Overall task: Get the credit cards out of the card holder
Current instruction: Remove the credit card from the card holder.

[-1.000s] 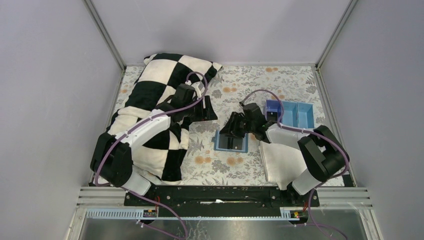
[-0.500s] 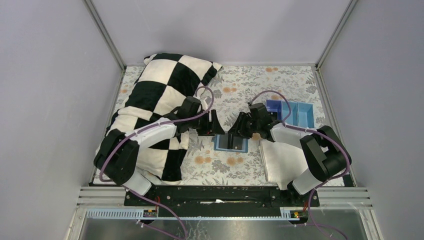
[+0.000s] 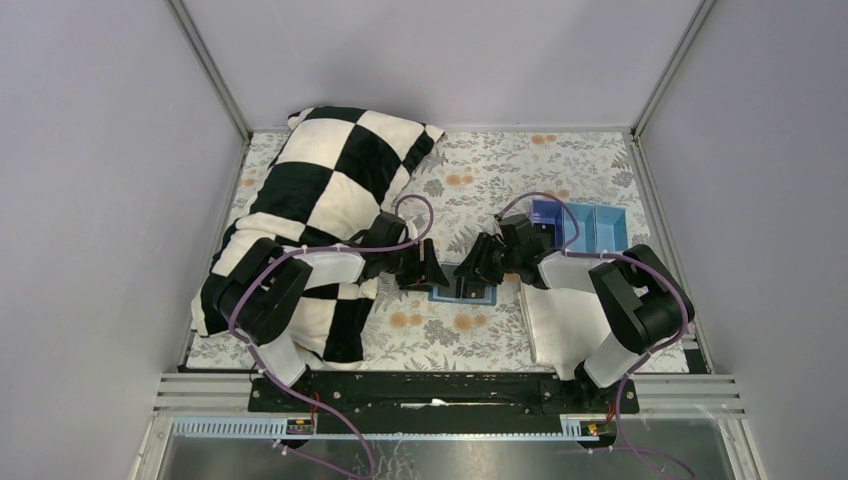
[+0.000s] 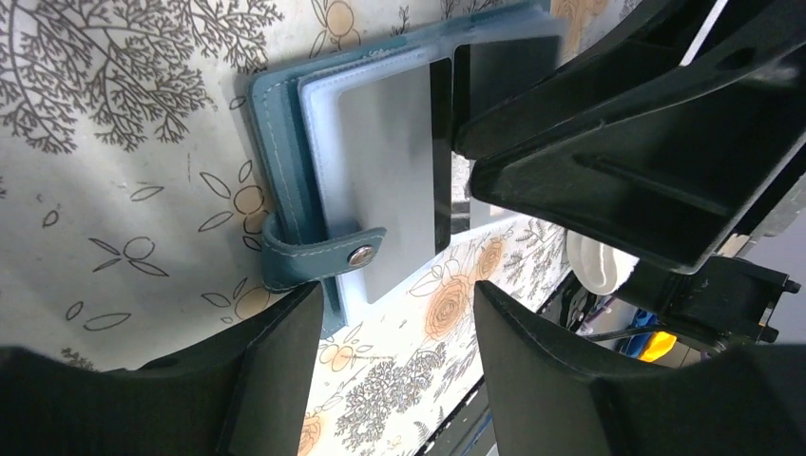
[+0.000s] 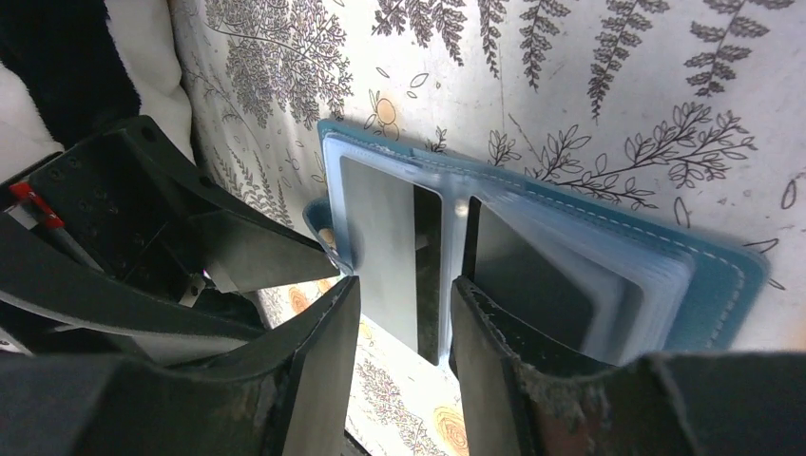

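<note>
— Light-blue holder point(image 4: 276, 142): location?
— Flat on floral cloth point(image 3: 500, 170), mid-table, between the two grippers. Lying open, cover down, clear sleeves fanned upward. Strap point(image 4: 318, 258) with metal snap folded over one edge.

— Cards point(image 4: 390, 176): location?
— Inside the sleeves. Grey, flat, one per visible sleeve; a darker one under the fanned leaves on the other half. All sleeved, none on the cloth.

— Left gripper point(image 4: 399, 370): state?
— Low over the strap side of the holder. Fingers parted, a card corner and cloth showing in the gap. Gripping nothing.

— Right gripper point(image 5: 404, 370): state?
— Over the opposite half, tips facing the left gripper, near it but apart. Fingers parted above the fold of the holder. One clear leaf standing up in the gap, close to one finger; contact with it: cannot tell. Not clamped on anything.

— Other items?
— Checked pillow point(image 3: 330, 180): black and white, back left, partly under the left arm. Blue tray point(image 3: 595, 228): with compartments, right of the holder, just behind the right arm. White towel point(image 3: 555, 320): front right, under the right arm.
</note>
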Available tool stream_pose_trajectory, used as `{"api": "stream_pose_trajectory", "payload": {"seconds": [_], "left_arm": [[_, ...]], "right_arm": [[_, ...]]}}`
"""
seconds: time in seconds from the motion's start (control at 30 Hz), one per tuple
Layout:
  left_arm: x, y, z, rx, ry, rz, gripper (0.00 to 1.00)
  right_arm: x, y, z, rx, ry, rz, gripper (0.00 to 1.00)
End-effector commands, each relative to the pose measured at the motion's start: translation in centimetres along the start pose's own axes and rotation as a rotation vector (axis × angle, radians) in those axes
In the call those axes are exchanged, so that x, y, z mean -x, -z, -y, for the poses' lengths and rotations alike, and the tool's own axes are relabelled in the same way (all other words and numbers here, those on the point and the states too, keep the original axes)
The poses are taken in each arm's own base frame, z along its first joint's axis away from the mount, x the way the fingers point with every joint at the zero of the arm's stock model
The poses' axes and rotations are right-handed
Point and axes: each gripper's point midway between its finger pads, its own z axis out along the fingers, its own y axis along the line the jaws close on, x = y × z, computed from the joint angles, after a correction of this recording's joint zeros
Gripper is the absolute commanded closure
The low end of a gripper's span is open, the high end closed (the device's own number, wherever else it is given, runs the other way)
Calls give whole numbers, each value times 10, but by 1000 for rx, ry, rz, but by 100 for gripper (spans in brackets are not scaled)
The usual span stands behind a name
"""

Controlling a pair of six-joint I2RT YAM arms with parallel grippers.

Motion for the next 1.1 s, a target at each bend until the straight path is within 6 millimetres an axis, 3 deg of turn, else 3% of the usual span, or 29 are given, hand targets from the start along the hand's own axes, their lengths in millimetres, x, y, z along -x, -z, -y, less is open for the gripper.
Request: {"api": "stream_pose_trajectory", "payload": {"seconds": [0.0,0.13,0.27,0.57,0.67,0.7,0.93,1.07], "left_arm": [[3,-7,-3,-26,-9,25,36],[-4,-9,-13,-5,-2,12,36],[-7,-10,-18,8,2,8,36],[-11,-13,-21,15,5,-11,37],[-13,-13,-23,30,6,-17,37],[-11,-11,-22,33,1,-8,38],[22,25,0,110,-71,139,37],[34,35,20,89,-102,182,37]], "right_arm": [[-11,-5,16,-34,-32,-16,53],[-17,-4,30,-68,-50,-3,53],[-21,-8,25,-11,-79,-15,59],[-23,-2,15,132,-172,58,80],[-22,2,4,216,-188,73,95],[-23,3,4,217,-191,71,100],[-26,6,17,125,-139,63,100],[-20,12,19,71,-88,87,100]]}}
